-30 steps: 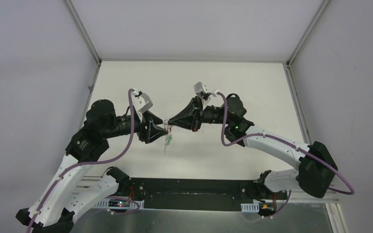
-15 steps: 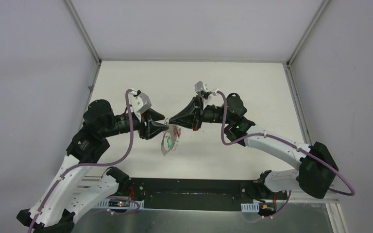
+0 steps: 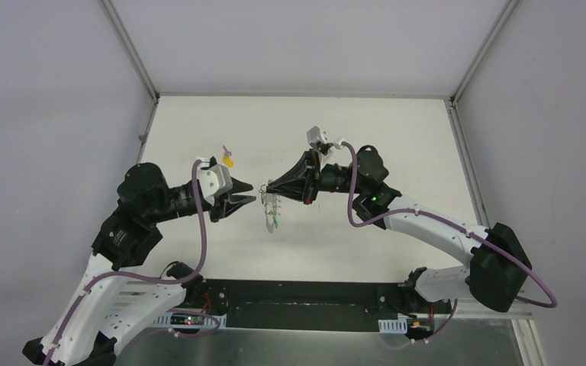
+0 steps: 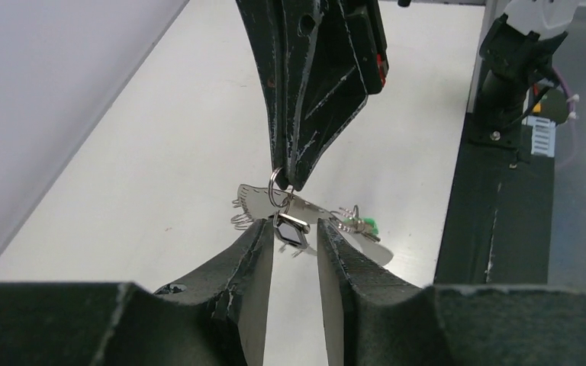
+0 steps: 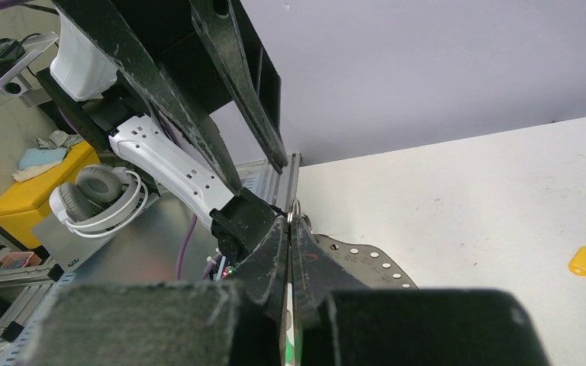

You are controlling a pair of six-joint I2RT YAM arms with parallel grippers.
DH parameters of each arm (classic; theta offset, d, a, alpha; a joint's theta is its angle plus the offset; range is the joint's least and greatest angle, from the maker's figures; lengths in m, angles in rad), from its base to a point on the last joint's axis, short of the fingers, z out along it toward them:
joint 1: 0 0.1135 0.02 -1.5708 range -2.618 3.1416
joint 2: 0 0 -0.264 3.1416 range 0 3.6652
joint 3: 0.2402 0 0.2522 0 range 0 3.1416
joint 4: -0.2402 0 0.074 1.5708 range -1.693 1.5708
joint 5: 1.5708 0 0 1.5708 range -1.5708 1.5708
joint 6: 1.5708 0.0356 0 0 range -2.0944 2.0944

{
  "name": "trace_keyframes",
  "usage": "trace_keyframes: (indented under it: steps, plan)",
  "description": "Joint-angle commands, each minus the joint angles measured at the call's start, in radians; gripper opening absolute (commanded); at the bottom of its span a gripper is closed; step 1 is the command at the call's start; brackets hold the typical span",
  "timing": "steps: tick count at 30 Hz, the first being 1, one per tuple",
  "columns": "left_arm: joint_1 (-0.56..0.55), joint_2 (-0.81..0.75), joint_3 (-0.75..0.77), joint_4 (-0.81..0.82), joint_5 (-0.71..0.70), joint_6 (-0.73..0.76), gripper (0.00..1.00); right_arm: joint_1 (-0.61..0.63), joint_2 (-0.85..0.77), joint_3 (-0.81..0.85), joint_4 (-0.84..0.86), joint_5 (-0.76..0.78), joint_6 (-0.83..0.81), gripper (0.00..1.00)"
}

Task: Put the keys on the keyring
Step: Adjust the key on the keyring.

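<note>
Keyring [image 3: 272, 214] hangs in mid-air at the centre of the top view, above the desk [image 3: 366, 130]. It dangles from the tip of the right gripper [image 3: 268, 187], which reaches in from the right. That gripper's jaws are pressed together on the keyring's top, where a small metal ring pokes out beside them.

In the left wrist view the keyring shows as a thin silvery strip running from the middle toward the lower right. A green-tagged key [image 4: 368, 225] hangs on it to the right, and a black-tagged key [image 4: 290, 231] hangs just under the right gripper's tip.

The left gripper [image 3: 253, 194] points in from the left, just beside the keyring in the top view. Its jaws stand apart. Seen from its own wrist, the black-tagged key sits in the gap between its fingers [image 4: 253, 259]; whether either finger touches it cannot be told.

A yellow-tagged key [image 3: 229, 159] lies on the desk, left of centre and above the left gripper in the frame, well apart from the keyring.
</note>
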Motion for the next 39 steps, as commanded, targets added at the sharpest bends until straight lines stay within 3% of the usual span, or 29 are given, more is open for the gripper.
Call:
trace_keyframes:
  steps: [1, 11, 16, 19, 27, 31, 39]
  plan:
    - [0.013, 0.020, -0.023, -0.009, 0.068, 0.128, 0.28, -0.003, -0.040, 0.019, 0.051, -0.007, 0.004, 0.00]
    - [0.013, 0.076, -0.038, 0.015, 0.060, 0.138, 0.26, -0.003, -0.039, 0.021, 0.050, -0.007, 0.009, 0.00]
    - [0.012, 0.091, -0.053, 0.016, 0.096, 0.151, 0.07, -0.003, -0.037, 0.027, 0.051, -0.005, 0.008, 0.00]
    - [0.012, 0.088, -0.066, 0.015, 0.103, 0.153, 0.00, -0.004, -0.037, 0.030, 0.051, -0.005, 0.008, 0.00]
    - [0.012, 0.092, -0.087, 0.047, 0.169, 0.120, 0.00, -0.003, -0.034, 0.032, 0.057, -0.002, 0.009, 0.00]
    - [0.012, 0.064, -0.093, 0.055, 0.122, 0.122, 0.00, -0.005, -0.036, 0.032, 0.057, -0.003, 0.003, 0.00]
    - [0.012, 0.017, -0.078, 0.049, -0.028, 0.118, 0.25, -0.005, -0.042, 0.024, 0.056, -0.001, 0.004, 0.00]
